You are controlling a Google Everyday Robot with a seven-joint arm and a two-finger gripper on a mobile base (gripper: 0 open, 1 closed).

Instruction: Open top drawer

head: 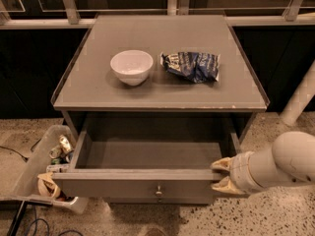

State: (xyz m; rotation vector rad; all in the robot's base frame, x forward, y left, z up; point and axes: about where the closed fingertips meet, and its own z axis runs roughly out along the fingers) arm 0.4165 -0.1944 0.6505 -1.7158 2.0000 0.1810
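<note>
Drawer: I see the top drawer [123, 186] standing well out of the cabinet [162, 100], its grey box open to view and bare inside.
Claw: the gripper [220, 175] sits at the right end of the drawer front. Its two fingers are closed, one above the front's top edge and one below; I cannot tell if they press on it.
Bearing: the drawer lies at 9 o'clock from the claw, with the knob [158, 191] between 8 and 9.
Long axis: the front runs 9 to 3.
Travel: I judge any further pull goes toward 6.
</note>
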